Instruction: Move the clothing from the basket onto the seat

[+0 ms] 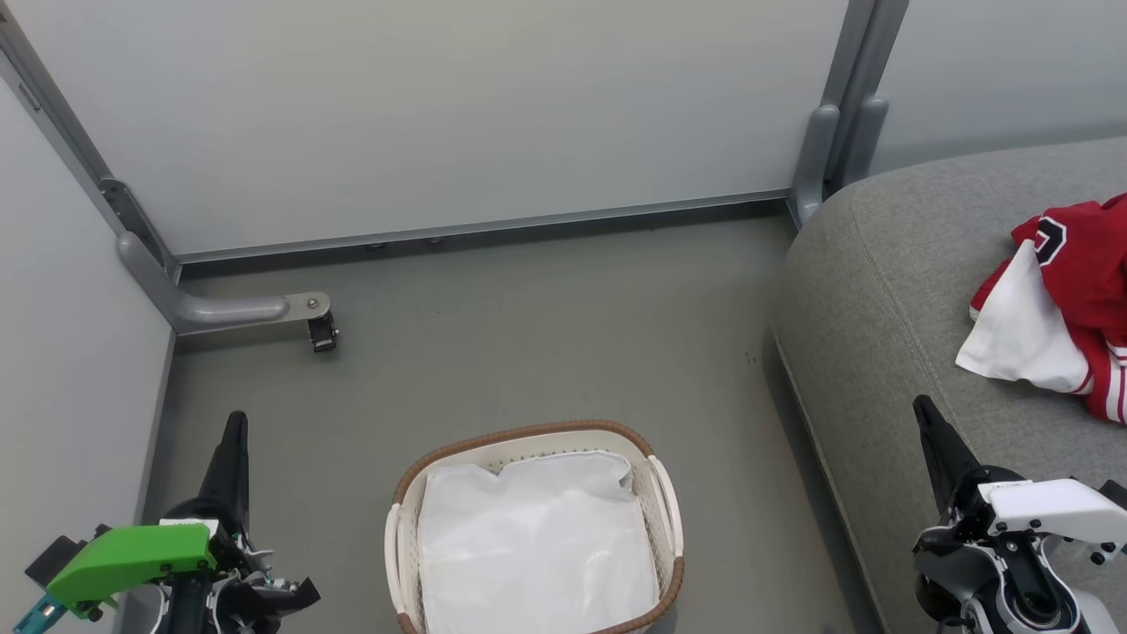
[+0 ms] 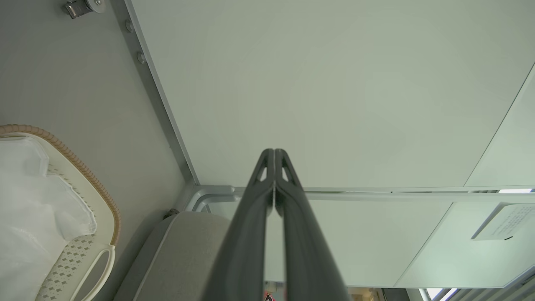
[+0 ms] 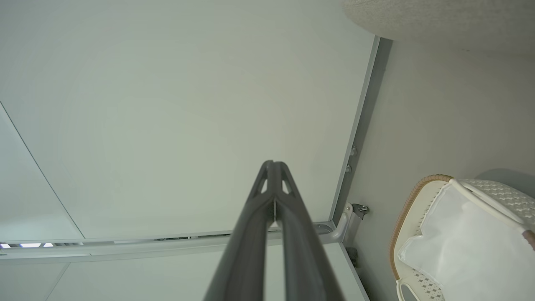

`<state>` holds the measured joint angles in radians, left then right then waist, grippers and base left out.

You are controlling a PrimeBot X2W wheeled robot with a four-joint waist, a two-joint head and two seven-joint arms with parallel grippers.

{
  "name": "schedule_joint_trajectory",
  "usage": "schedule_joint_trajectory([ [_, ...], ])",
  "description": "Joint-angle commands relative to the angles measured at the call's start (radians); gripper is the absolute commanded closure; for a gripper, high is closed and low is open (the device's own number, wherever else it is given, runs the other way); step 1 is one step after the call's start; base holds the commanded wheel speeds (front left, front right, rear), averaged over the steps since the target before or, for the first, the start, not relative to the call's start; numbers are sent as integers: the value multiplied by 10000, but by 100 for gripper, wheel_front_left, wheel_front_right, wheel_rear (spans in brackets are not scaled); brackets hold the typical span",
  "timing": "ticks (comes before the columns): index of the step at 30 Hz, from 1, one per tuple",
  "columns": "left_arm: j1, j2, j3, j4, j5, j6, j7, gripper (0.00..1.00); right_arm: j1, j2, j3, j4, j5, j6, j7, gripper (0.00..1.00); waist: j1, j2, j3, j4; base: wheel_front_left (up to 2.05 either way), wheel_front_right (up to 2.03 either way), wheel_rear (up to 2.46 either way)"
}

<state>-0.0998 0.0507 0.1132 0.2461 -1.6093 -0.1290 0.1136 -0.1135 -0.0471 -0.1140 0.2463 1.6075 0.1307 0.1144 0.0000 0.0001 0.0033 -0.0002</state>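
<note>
Oval white perforated plastic laundry basket (image 1: 528, 435) with brown woven rim, standing on grey floor (image 1: 528, 335). Inside: rumpled white fabric liner (image 1: 537, 546). Bright red sports clothing (image 1: 1081, 282) with white panels and red-striped white cuffs, heaped well right of basket on large light grey fabric sofa seat (image 1: 880, 308), outside basket. Left gripper (image 1: 235, 421) left of basket, above floor; long dark fingers (image 2: 246, 234) pressed together tip to tip, nothing held. Right gripper (image 1: 921, 403) right of basket, over seat, near clothing but apart; fingers (image 3: 250, 234) likewise closed, empty. Pale wall panels (image 1: 440, 114) in grey metal frame beyond basket. Small caster (image 1: 322, 333) on frame foot, back-left of basket.
</note>
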Motion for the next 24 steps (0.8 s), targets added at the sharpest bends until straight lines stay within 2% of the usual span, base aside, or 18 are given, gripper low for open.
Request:
schedule_joint_trajectory([
  [1,-163,-13,29,-32,-53,-32,49,100,114,-62,-35,-46,63,0,39,100,0,-1,-2,2,0,0,0],
  [24,-139,-10,26,-28,-54,-32,42,100,113,-61,-34,-41,61,0,39,100,0,-1,-2,2,0,0,0],
])
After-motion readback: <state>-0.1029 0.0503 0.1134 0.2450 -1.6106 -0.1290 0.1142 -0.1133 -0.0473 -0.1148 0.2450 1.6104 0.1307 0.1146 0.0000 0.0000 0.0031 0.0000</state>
